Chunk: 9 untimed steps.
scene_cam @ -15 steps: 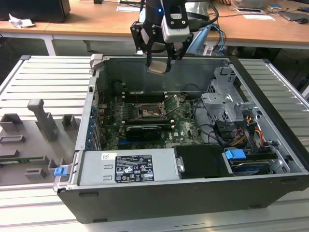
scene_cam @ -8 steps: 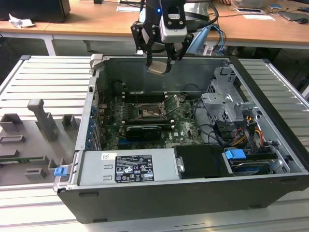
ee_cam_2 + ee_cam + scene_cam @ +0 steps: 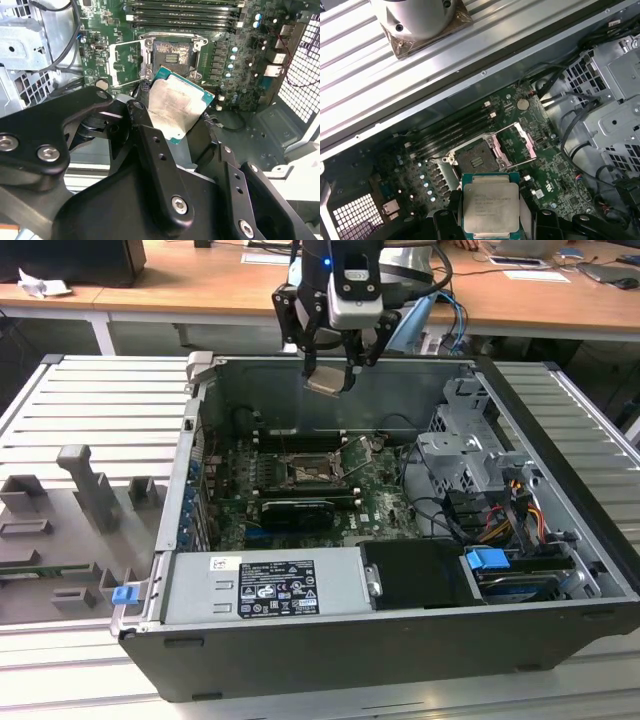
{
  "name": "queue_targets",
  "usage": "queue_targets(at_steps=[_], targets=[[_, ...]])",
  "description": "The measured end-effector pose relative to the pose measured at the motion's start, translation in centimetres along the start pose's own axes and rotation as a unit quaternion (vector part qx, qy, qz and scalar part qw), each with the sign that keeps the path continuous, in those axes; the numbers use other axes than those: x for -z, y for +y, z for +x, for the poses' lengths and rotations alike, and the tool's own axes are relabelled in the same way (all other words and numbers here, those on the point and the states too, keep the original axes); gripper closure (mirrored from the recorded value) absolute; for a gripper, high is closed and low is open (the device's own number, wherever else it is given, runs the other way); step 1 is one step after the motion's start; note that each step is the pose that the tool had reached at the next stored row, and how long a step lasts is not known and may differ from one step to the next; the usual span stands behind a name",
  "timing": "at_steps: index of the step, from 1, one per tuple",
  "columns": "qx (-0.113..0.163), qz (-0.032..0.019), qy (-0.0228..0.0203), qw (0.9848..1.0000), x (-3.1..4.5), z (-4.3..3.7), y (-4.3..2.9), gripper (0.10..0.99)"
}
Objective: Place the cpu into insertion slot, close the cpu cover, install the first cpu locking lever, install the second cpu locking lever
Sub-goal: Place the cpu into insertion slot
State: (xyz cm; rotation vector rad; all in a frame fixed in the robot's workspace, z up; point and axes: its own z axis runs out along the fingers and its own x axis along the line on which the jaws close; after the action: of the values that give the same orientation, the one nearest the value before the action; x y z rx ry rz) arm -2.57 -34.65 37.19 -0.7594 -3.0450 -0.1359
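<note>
The black claw (image 3: 330, 375) pinches the cpu (image 3: 325, 383) by two opposite edges. The cpu is a flat square chip with a dull silver lid on a green rim. It hangs in the air above the open dark case (image 3: 300, 660), which stands on the ribbed metal table (image 3: 90, 400). Inside the case, on the green board (image 3: 385, 505), the slot (image 3: 305, 472) is a square black socket, lying uncovered. Its thin silver cover (image 3: 352, 453) is swung open beside it. A grey boxy power supply (image 3: 265, 585) lies along the case's opposite wall.
</note>
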Motion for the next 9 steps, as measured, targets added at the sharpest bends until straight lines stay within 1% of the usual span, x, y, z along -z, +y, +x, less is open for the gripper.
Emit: queue_targets(at_steps=[9], targets=[[-0.023, -0.0003, -0.0018, 0.9997, -0.07, 0.00, 0.00, 0.545]])
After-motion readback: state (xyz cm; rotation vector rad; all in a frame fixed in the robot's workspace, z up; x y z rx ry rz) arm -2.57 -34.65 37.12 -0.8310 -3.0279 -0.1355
